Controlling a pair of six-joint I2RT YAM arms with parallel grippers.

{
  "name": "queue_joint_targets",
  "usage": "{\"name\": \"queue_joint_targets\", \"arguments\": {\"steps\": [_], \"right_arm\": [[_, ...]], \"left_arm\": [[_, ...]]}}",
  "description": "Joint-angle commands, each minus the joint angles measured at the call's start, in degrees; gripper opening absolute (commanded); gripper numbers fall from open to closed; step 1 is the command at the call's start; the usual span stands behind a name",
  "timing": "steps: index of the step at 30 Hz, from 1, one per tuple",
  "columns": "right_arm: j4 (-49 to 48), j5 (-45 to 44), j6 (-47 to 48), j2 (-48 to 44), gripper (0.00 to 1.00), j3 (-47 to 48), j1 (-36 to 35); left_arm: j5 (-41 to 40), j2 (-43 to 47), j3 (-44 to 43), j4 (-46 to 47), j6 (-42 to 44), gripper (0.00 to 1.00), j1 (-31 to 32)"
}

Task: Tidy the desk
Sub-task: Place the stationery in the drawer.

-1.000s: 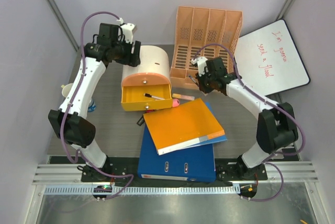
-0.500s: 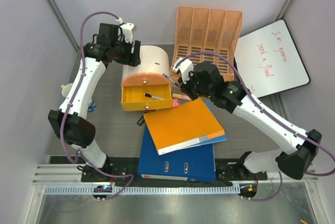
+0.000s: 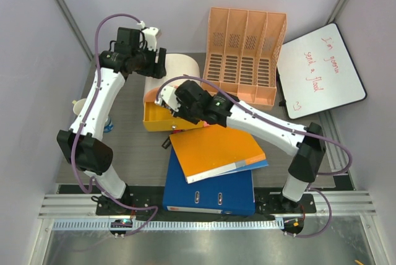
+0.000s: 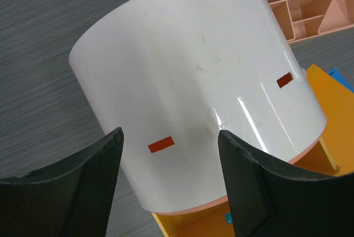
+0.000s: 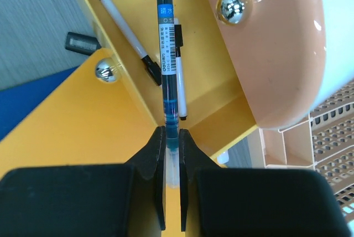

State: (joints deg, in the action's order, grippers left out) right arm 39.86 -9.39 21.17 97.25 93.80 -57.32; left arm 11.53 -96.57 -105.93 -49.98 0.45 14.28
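The desk (image 3: 133, 147) is a dark grey wood-grain top. On it stands a white drawer box (image 3: 182, 70) with a peach front; its yellow drawer (image 3: 154, 121) is pulled open. My right gripper (image 3: 168, 105) is shut on a blue pen (image 5: 168, 54) and holds it over the open drawer (image 5: 210, 82). Two white pens (image 5: 128, 35) lie in that drawer. My left gripper (image 3: 159, 62) is open at the back of the white box (image 4: 193, 82). In the left wrist view its fingers (image 4: 83, 181) are both over the box's curved top, and I cannot tell whether they touch it.
An orange folder (image 3: 213, 147) lies on a blue binder (image 3: 210, 187) at the front. A peach file rack (image 3: 244, 54) stands at the back, with a whiteboard (image 3: 318, 70) to its right. A small black item (image 5: 83, 42) lies beside the drawer. A white cup (image 3: 77, 107) sits at the left edge.
My right arm has swung left from the file rack to above the yellow drawer, carrying the blue pen. My left arm has not moved.
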Motion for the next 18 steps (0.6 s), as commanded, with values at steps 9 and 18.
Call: {"name": "queue_joint_targets", "arguments": {"steps": [9, 18], "right_arm": [[1.8, -8.1, 10.0, 7.0, 0.14, 10.4, -1.7], [0.4, -13.4, 12.1, 7.7, 0.4, 9.0, -3.1]], "left_arm": [[-0.5, 0.6, -1.7, 1.8, 0.0, 0.7, 0.2], [-0.7, 0.7, -1.6, 2.0, 0.2, 0.7, 0.1]]}}
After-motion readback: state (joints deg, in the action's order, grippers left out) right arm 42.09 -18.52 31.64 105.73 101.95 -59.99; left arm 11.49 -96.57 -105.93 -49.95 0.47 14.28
